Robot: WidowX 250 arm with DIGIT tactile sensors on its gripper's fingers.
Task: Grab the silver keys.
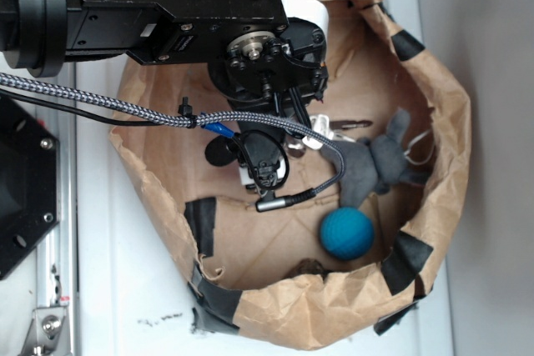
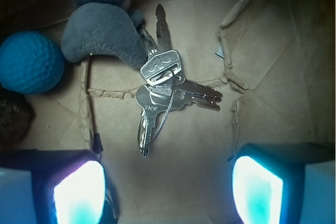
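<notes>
The silver keys (image 2: 165, 90) lie fanned out flat on the cardboard floor, in the middle of the wrist view; in the exterior view only a bit of the silver keys (image 1: 346, 126) shows past the arm. My gripper (image 2: 168, 190) hovers above them, open, its two glowing fingertips (image 2: 79, 192) wide apart with bare cardboard between. The lowest key tip ends just above the gap. In the exterior view the gripper (image 1: 267, 164) hangs inside the bin, left of the keys.
A grey plush animal (image 1: 380, 160) lies against the keys' upper left side. A blue textured ball (image 1: 348, 233) sits near the bin's front. The crumpled brown paper bin wall (image 1: 442, 164) rings everything. A dark lump (image 2: 13, 116) lies below the ball.
</notes>
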